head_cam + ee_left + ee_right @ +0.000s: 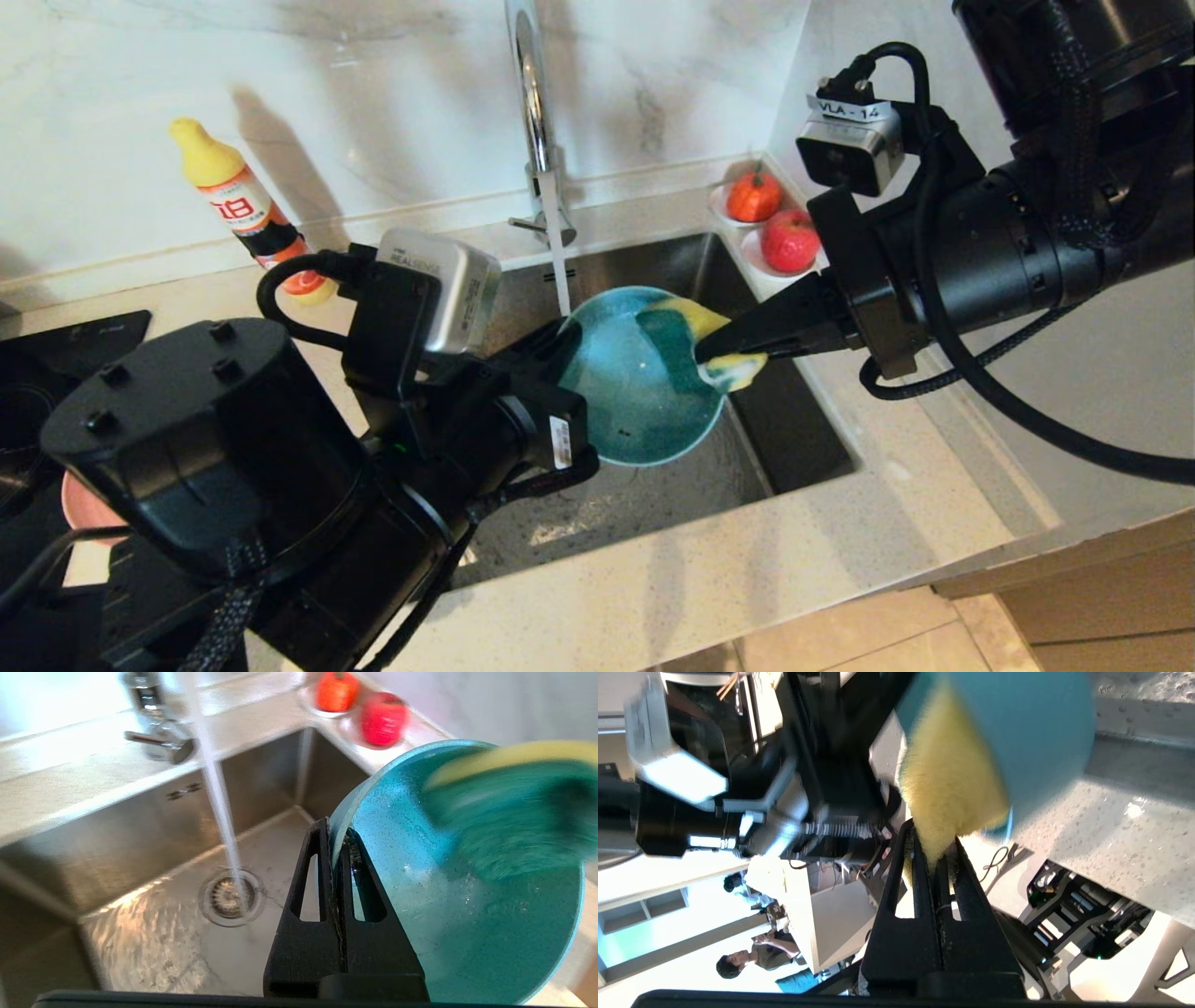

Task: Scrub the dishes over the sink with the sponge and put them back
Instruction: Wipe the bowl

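Over the sink (794,439), the left gripper (560,341) pinches the wet, slippery, breakable teal bowl (635,392) by its nine-o'clock rim, while the right gripper (709,355), clamped on the soft sponge (695,336), presses it in at two o'clock.

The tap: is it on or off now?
On. A stream of water falls from the tap into the sink.
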